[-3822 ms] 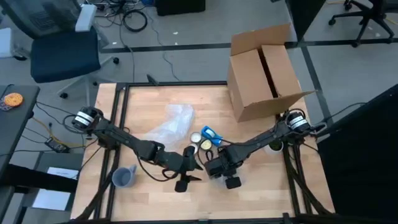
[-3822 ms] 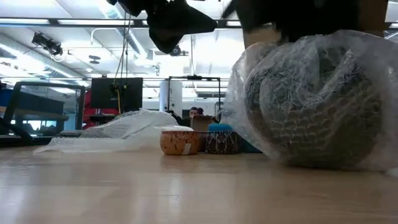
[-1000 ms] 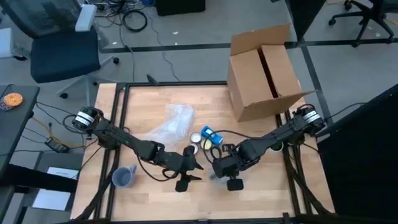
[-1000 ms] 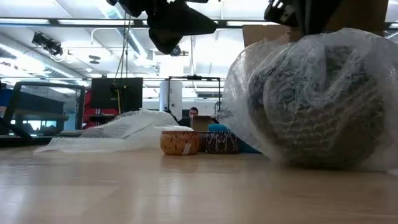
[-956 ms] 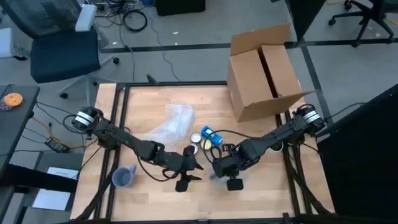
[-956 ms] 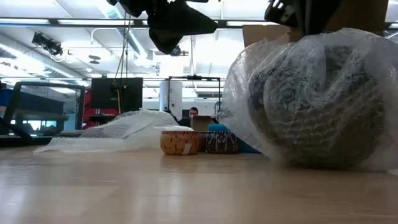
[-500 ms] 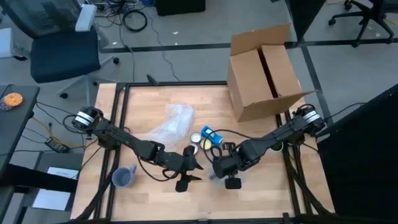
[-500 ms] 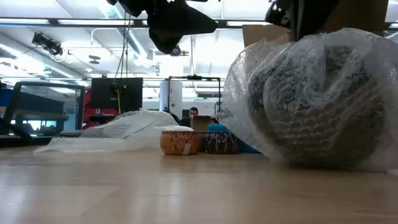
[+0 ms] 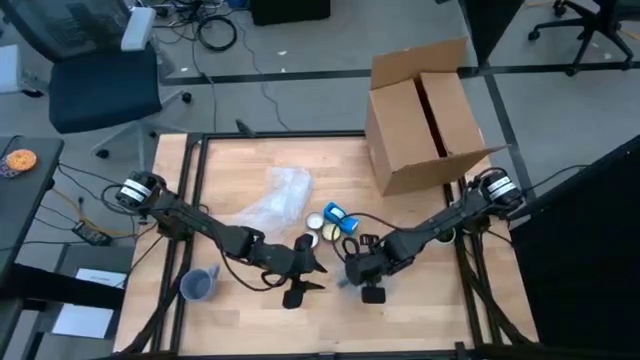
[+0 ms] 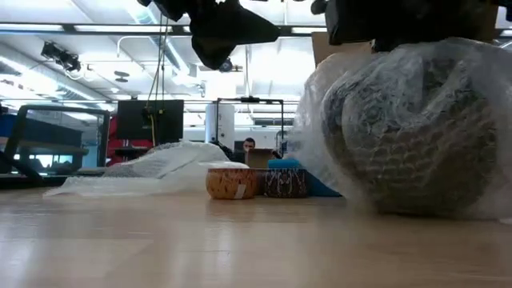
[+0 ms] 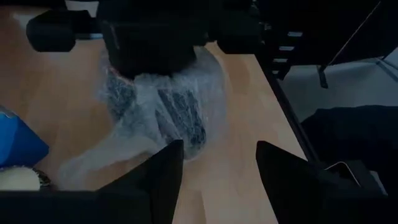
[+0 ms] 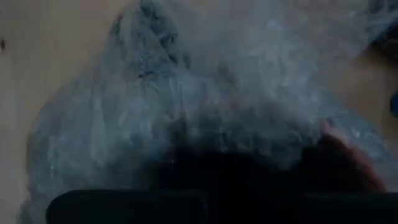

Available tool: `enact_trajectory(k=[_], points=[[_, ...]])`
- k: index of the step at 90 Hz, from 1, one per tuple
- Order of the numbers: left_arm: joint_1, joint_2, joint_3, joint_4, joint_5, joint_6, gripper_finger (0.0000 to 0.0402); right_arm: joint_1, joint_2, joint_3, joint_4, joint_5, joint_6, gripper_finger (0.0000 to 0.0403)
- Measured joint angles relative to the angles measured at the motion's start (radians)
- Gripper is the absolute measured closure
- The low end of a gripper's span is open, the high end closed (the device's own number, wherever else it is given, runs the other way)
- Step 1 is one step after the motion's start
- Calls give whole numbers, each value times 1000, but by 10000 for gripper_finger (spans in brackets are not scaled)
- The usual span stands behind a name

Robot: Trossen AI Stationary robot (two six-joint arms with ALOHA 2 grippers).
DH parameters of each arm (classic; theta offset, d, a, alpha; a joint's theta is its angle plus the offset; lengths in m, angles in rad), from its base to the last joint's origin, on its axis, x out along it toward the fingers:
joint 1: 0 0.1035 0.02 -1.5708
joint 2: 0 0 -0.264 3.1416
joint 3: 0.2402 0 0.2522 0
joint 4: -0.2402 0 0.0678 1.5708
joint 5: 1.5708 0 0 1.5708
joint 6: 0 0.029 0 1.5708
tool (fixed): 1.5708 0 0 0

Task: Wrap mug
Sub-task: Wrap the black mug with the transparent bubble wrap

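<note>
The mug [image 10: 412,128], already swathed in bubble wrap [image 11: 163,109], sits near the table's [image 9: 240,160] front edge, right of centre. The right gripper [image 9: 366,272] presses down on top of it; can't tell how its jaws stand, since wrap fills its wrist view. The left gripper [image 11: 214,165] hovers just beside the bundle with jaws apart and nothing held. 1 loose tail of wrap trails toward the small tins [image 10: 248,182]. To do it well, imo: keep the right gripper's hold steady, have the left pinch that tail low, pull it snug over the bundle and tuck it under w/o rolling the mug.
</note>
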Motion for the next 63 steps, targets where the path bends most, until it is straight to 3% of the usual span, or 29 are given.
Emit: enact_trajectory(k=[33, 63], points=[[0, 0, 0, 0, 0, 0, 214, -10, 0, 3, 25, -9, 12, 402], [0, 0, 0, -2, -1, 1, 214, -47, 7, 169, -212, -150, 83, 402]])
